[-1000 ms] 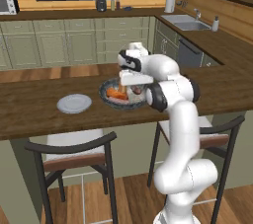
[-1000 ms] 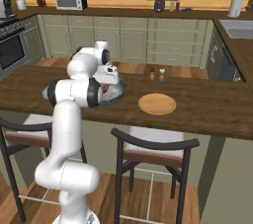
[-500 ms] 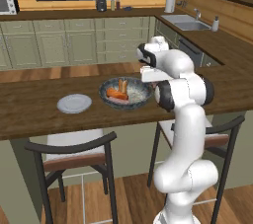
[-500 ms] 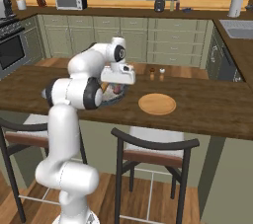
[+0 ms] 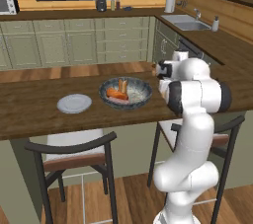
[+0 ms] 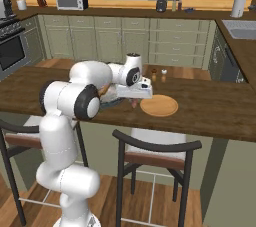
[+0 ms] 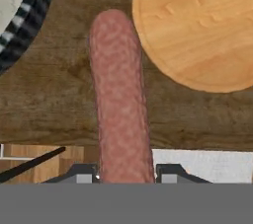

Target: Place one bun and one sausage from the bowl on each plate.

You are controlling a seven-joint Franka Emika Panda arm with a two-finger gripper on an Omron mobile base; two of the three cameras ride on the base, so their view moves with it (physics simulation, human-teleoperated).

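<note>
Pink sausage [image 7: 121,94] clamped between gripper [image 7: 126,171] fingers, hanging above wood counter [image 7: 59,104] between bowl [image 7: 22,16] rim and tan plate [image 7: 197,25]. Gripper [image 6: 134,102] just beside tan plate [image 6: 159,105], at its near-left edge. Bowl [image 5: 126,92] with buns and sausages on counter; grey plate [image 5: 74,103] to its left, well apart from gripper.

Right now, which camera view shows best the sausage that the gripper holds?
The hand view: the sausage runs full length up from between the finger tips, above the counter between the bowl's rim and the tan plate. The right base view gives a small pink end under the gripper.
</note>
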